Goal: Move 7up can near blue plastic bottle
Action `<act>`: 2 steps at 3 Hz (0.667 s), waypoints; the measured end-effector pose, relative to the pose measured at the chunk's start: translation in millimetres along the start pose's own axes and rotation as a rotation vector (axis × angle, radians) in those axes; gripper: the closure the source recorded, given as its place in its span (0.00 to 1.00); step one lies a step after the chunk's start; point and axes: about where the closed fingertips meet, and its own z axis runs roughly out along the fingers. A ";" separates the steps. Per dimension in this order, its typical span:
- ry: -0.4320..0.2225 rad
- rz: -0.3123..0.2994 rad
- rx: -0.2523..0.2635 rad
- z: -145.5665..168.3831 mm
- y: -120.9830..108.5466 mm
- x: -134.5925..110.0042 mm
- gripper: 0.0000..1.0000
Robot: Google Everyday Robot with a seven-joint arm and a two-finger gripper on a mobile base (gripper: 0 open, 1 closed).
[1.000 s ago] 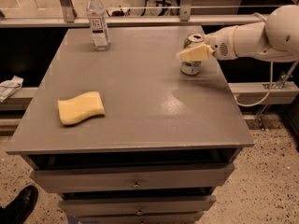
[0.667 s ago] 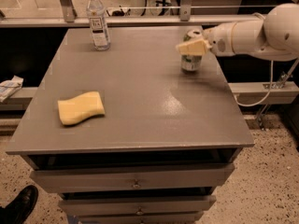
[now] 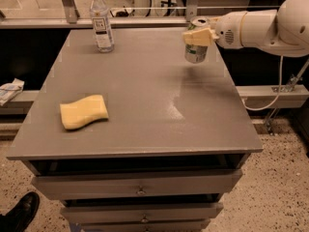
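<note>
The 7up can, silver with green print, hangs a little above the grey table near its far right edge. My gripper reaches in from the right and is shut on the can's upper part, with cream fingers across it. The blue plastic bottle, clear with a white cap and a white-and-blue label, stands upright at the table's far left, well apart from the can.
A yellow sponge lies on the table's front left. Drawers sit under the tabletop. A black shoe is on the floor at the bottom left. A rail runs behind the table.
The gripper has lifted the 7up can up off the table; it stood on the surface before. The bottle and sponge have not moved.
</note>
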 end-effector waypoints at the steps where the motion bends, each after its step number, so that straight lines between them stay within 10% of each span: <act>1: -0.015 -0.002 -0.010 7.1 3.4 -5.0 1.00; 2: -0.063 -0.008 -0.042 28.5 14.0 -21.5 1.00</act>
